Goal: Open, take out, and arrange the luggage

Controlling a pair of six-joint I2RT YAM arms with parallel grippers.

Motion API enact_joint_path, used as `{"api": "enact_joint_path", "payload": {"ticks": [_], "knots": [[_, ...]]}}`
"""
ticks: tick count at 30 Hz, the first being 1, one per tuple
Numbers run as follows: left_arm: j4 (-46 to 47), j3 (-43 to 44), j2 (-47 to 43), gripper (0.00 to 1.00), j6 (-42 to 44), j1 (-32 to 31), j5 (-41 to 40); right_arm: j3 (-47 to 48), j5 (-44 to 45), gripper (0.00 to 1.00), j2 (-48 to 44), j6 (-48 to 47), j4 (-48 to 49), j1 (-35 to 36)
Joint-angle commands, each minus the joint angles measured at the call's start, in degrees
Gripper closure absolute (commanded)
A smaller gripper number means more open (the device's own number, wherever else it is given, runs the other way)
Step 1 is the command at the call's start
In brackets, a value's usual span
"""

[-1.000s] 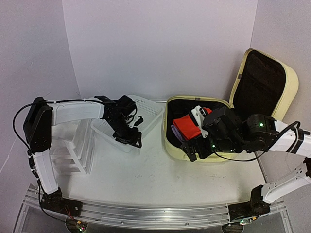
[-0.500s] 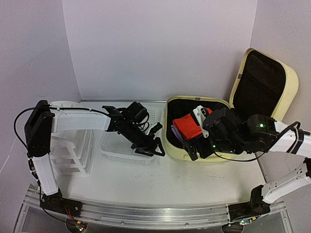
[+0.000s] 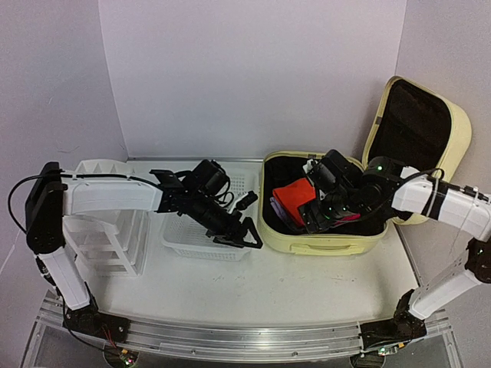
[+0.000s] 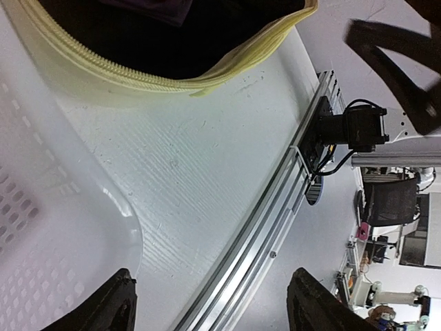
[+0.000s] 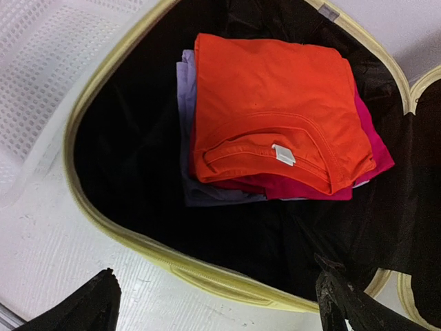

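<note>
The luggage (image 3: pixel 322 239) lies open at the right with its lid (image 3: pixel 420 126) leaning up behind; its yellow rim shows in both wrist views (image 4: pixel 138 77) (image 5: pixel 207 271). Inside is a folded stack with an orange shirt (image 3: pixel 294 201) (image 5: pixel 275 110) on top, a magenta piece (image 5: pixel 368 141) and a lavender one (image 5: pixel 185 103) beneath. My right gripper (image 3: pixel 313 218) (image 5: pixel 217 303) hangs open above the luggage's front rim, holding nothing. My left gripper (image 3: pixel 247 232) (image 4: pixel 213 307) is open and empty above the table, between the white mesh basket (image 3: pixel 192 239) (image 4: pixel 41 227) and the luggage.
A white drawer organizer (image 3: pixel 107 241) stands at the left under the left arm. The basket sits flat between it and the luggage. An aluminium rail (image 3: pixel 230 337) (image 4: pixel 275 221) runs along the near table edge.
The basket went from tilted to flat on the table. My left gripper moved right, off the basket, its jaws widening. The right arm shifted and came down a little over the luggage.
</note>
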Motion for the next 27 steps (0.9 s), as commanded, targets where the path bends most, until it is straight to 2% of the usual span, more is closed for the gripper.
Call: {"api": "enact_joint_path", "payload": {"ticks": [1, 7, 12, 18, 24, 27], "knots": [[-3.2, -0.9, -14.3, 0.21, 5.4, -0.2, -8.1, 4.9, -4.6, 0.02, 5.1, -7.1, -0.7, -4.8], [-15.7, 4.8, -22.5, 0.12, 15.3, -0.1, -27.1, 12.7, -9.4, 0.03, 15.7, -16.8, -0.7, -10.6], [-17.0, 7.8, -25.4, 0.09, 19.4, 0.4, -39.8, 21.5, -11.0, 0.11, 25.1, -23.0, -1.3, -14.0], [-19.1, 12.7, -24.5, 0.05, 20.3, 0.5, -43.4, 30.0, -17.4, 0.20, 34.4, -27.4, -2.5, -17.8], [-29.7, 26.8, -21.4, 0.04, 16.1, 0.8, -45.6, 35.1, -18.6, 0.25, 40.9, -27.7, -4.7, -18.5], [-30.3, 28.4, -22.0, 0.04, 16.2, 0.8, -47.9, 37.4, -18.9, 0.26, 42.8, -27.7, -4.7, -18.9]]}}
